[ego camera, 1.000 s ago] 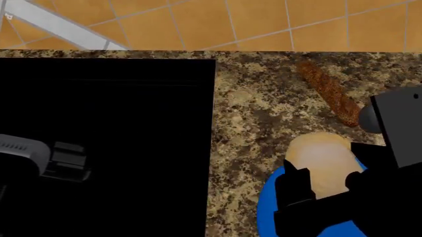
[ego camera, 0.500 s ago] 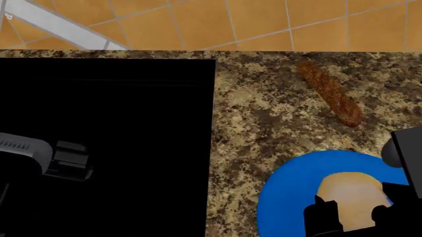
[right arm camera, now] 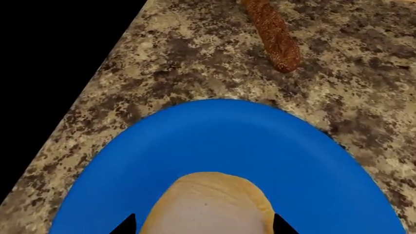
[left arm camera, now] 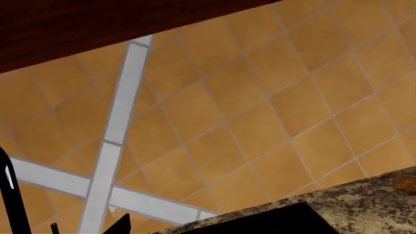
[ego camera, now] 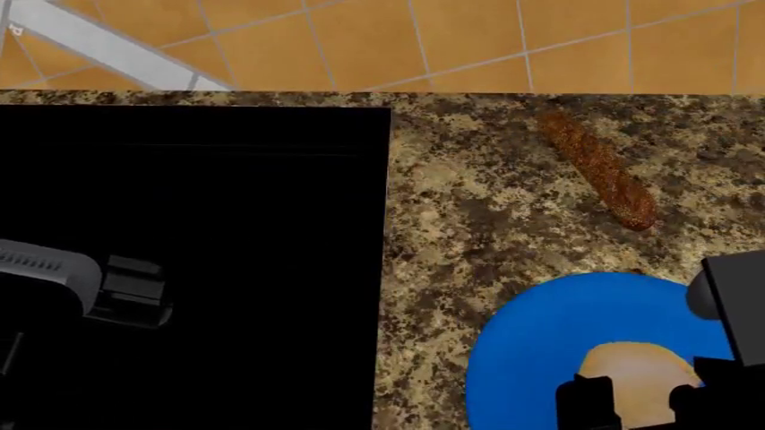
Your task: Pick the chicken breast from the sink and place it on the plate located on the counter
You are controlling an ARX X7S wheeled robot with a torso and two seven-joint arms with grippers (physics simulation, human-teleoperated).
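chicken breast [ego camera: 631, 376] near end hidden behind right tool [ego camera: 633, 403], plate [ego camera: 538, 340] cut off by frame edge

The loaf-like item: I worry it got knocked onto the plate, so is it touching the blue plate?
No: in the head view the loaf-like item lies on bare counter, with granite between it and the blue plate.

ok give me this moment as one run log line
phase: placing | right gripper: shut on chicken breast, over plate | left gripper: over sink, jaws unclear | loaf: on counter

Speckled granite counter [ego camera: 478, 224], smooth matt blue plate [ego camera: 538, 349], rough crusty loaf [ego camera: 597, 170], possibly glazed tiles [left arm camera: 260, 122]
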